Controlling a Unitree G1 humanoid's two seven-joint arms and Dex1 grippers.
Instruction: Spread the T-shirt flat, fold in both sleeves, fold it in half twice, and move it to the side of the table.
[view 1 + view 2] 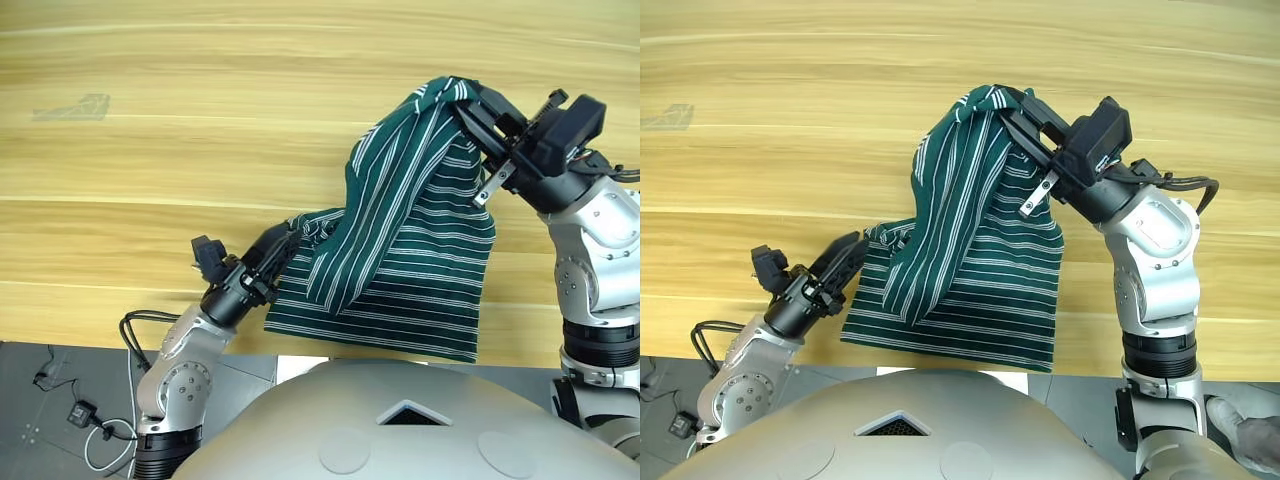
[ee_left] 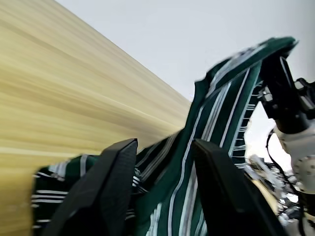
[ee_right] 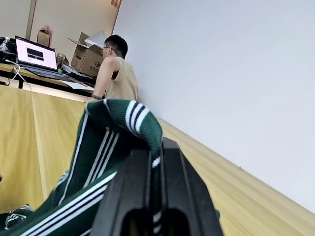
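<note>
The T-shirt (image 1: 420, 250) is dark green with thin white stripes. My right gripper (image 1: 465, 100) is shut on a fold of it and holds that part high above the wooden table (image 1: 150, 150), so the cloth hangs down in a steep drape. In the right wrist view the cloth (image 3: 108, 142) is pinched between the closed fingers (image 3: 170, 182). The shirt's lower part lies on the table near the front edge. My left gripper (image 1: 283, 243) sits low at the shirt's left edge, open, with bunched cloth (image 2: 216, 128) beyond the tips of its two black fingers (image 2: 115, 187).
Bare table stretches to the left of the shirt and behind it. The table's front edge (image 1: 80, 342) runs just below the shirt's hem. Black cables and a small plug (image 1: 80, 415) lie on the grey floor at the lower left.
</note>
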